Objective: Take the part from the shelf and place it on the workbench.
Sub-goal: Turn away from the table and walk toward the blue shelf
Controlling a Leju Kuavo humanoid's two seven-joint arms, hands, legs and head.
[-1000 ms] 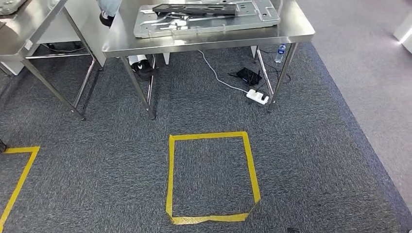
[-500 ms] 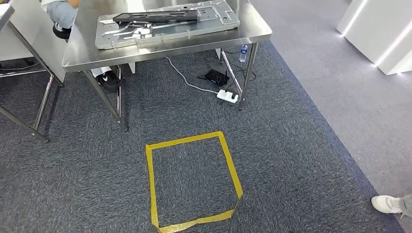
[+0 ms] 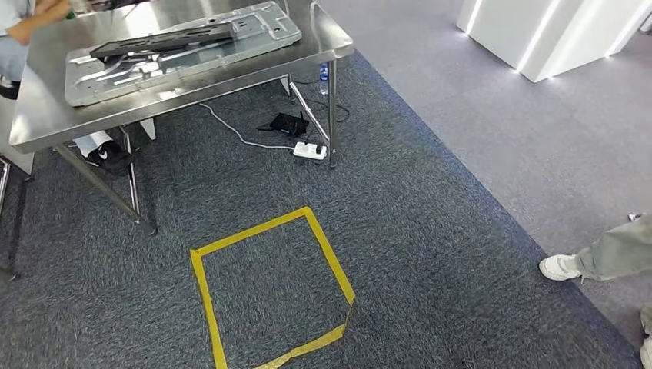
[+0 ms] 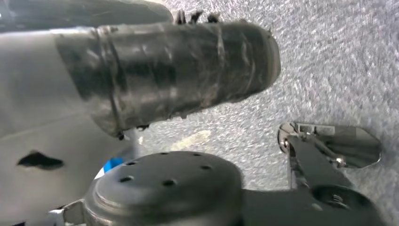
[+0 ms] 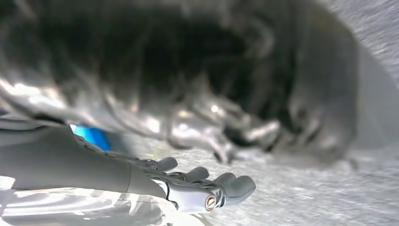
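Workbench (image 3: 184, 92) at far left carries a grey metal tray (image 3: 254, 31) with the long black part (image 3: 165, 40) lying in it. Right hand (image 5: 207, 186) hangs empty, fingers apart, over carpet; the left hand's (image 4: 188, 70) state cannot be told.

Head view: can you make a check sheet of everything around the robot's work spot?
Surface: steel table, far left.
Job's things: black part lying on grey plate.
Clutter: bottle, black box under the table.
Robot hands: right robot hand empty, fingers out; left robot hand unclear.
Cables: white cable to power strip.
Surroundings: carpet, yellow tape square, a person's shoe at right, a person's arm over the table.
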